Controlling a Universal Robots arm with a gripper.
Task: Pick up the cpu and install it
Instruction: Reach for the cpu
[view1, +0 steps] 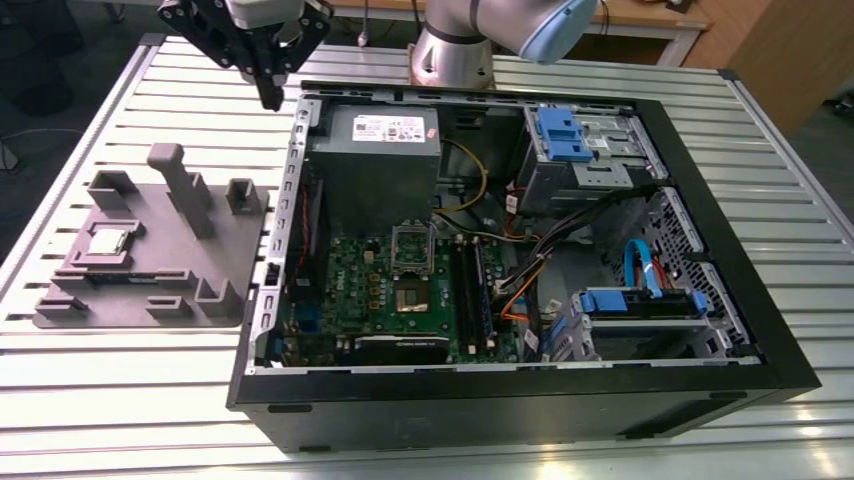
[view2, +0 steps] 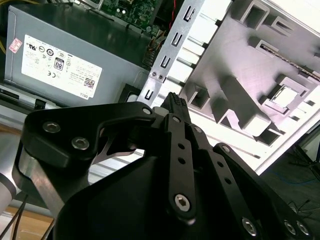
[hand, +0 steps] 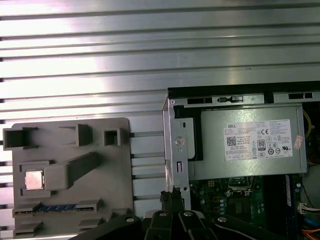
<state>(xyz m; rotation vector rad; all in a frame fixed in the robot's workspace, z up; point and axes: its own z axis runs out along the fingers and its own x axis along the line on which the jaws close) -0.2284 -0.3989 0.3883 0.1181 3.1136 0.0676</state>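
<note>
Gripper (view1: 272, 92) hangs over the computer case (view1: 534, 400) corner near the power supply (view1: 380, 150). Fingers look pressed together, apparently empty. Cpu (view1: 110, 242) sits in a grey holder tray (view1: 147, 300) recess, well apart.

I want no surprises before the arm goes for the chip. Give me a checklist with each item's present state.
1. cpu seated flat in the grey fixture, uncovered: ok.
2. gripper empty: ok, it holds nothing.
3. gripper open for a grasp: not ok, its fingers are shut together.
4. gripper above the cpu: not ok, it hangs by the edge of the case near the power supply, apart from the grey fixture.
5. motherboard ready to receive the chip: cannot tell.
</note>
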